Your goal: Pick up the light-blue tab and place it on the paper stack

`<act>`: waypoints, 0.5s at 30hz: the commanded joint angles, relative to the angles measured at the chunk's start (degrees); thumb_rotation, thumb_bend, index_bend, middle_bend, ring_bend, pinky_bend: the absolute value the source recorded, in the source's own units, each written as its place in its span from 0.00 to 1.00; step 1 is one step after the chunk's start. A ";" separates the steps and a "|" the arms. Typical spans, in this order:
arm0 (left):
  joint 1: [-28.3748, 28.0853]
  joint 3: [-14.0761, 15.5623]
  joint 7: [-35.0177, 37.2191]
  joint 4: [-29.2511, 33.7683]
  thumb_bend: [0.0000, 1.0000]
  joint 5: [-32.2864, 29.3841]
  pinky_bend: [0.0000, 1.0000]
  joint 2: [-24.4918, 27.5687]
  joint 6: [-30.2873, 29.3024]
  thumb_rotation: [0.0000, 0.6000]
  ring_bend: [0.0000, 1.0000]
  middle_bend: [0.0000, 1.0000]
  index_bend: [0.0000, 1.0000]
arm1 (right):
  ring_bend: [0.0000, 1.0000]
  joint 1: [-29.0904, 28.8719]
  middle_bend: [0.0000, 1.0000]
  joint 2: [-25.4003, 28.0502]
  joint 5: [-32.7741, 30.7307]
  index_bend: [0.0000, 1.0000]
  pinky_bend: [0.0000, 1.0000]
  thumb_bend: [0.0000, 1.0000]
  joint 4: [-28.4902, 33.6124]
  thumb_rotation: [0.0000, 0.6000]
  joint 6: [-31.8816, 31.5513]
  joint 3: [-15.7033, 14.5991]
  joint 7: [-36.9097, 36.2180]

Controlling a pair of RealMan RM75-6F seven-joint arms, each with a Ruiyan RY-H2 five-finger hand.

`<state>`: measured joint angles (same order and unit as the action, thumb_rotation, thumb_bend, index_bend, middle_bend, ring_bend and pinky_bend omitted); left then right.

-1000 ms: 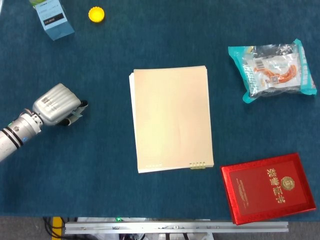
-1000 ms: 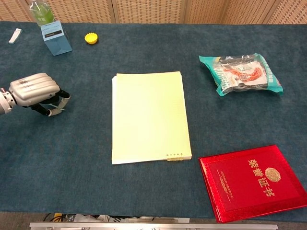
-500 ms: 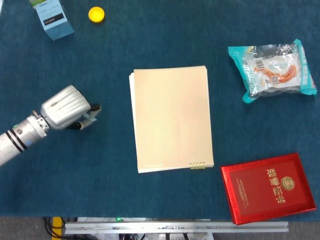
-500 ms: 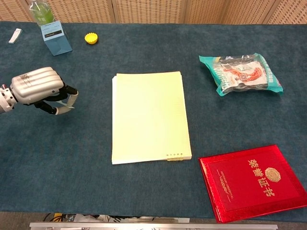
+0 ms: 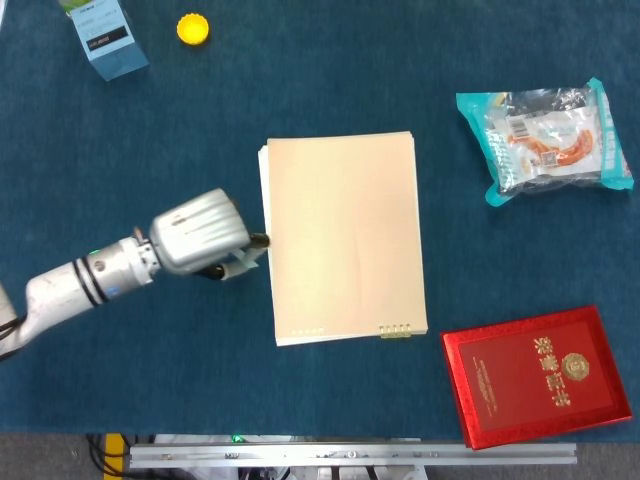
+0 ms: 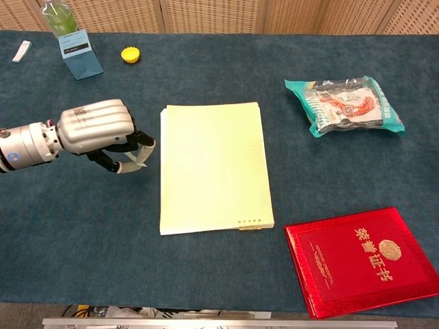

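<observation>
Since one second ago: left hand (image 5: 198,232) displaced from the 9 o'clock edge of the table toward centre, now just beside the 9 o'clock edge of the paper stack (image 5: 345,236); all other items unchanged in position. Fingers curled under the palm and clamped on the light-blue tab (image 5: 245,259), pinched at the fingertips on the side facing the stack. In the chest view, left hand (image 6: 96,127) shown knuckles-up, with the light-blue tab (image 6: 140,155) projecting below the fingertips, tilted, close to the paper stack (image 6: 214,164); contact between tab and stack cannot be determined. Tab not yet on the stack. Right hand not visible in either view. Paper stack lies flat at table centre, long side running 12 to 6 o'clock, with a small row of clips at its 5 o'clock corner. Red booklet (image 5: 537,375) at 4 o'clock of the stack, well apart from the hand. Snack packet (image 5: 545,137) at 2 o'clock. Blue carton (image 5: 109,39) and yellow bottle cap (image 5: 193,29) at 11 o'clock near the far table edge, side by side but not touching. Dark blue table cover (image 5: 130,370) beneath all items.
</observation>
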<state>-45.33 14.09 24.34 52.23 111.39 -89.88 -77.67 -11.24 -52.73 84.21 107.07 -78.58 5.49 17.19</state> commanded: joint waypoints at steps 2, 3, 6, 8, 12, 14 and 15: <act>-1.59 -0.91 -0.90 1.41 0.36 0.38 0.78 -1.15 1.66 1.00 0.93 0.95 0.58 | 0.34 0.06 0.38 0.05 -0.17 0.16 0.46 0.12 0.08 1.00 -0.14 0.02 0.12; -1.88 -1.09 -0.93 1.56 0.36 0.32 0.78 -1.54 2.10 1.00 0.93 0.95 0.58 | 0.34 0.07 0.38 0.07 -0.23 0.16 0.46 0.12 0.09 1.00 -0.16 0.03 0.16; -2.52 -1.82 -1.06 1.47 0.36 -0.56 0.78 -3.27 4.09 1.00 0.93 0.95 0.58 | 0.34 0.07 0.38 0.04 -0.39 0.16 0.46 0.12 0.11 1.00 -0.15 0.01 0.21; -3.08 -2.10 -1.55 1.00 0.36 -0.83 0.78 -4.39 5.51 1.00 0.93 0.95 0.58 | 0.34 0.08 0.38 -0.01 -0.41 0.16 0.46 0.13 0.07 1.00 -0.12 -0.06 0.16; -3.97 -2.45 -1.92 0.32 0.36 -1.00 0.78 -5.95 6.85 1.00 0.93 0.95 0.58 | 0.34 0.29 0.38 0.12 -0.57 0.16 0.46 0.12 -0.18 1.00 -0.33 -0.15 -0.15; -4.35 -2.53 -2.01 0.17 0.36 -1.00 0.78 -6.37 7.23 1.00 0.93 0.95 0.58 | 0.34 0.38 0.38 0.19 -0.67 0.16 0.46 0.12 -0.28 1.00 -0.47 -0.13 -0.36; -4.51 -2.57 -2.07 0.13 0.36 -1.01 0.78 -6.56 7.38 1.00 0.93 0.95 0.58 | 0.34 0.42 0.38 0.21 -0.68 0.16 0.46 0.12 -0.33 1.00 -0.53 -0.13 -0.47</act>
<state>-49.77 11.57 22.33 52.42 110.40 -96.36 -70.37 -10.84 -52.54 83.55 106.75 -79.09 5.36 16.73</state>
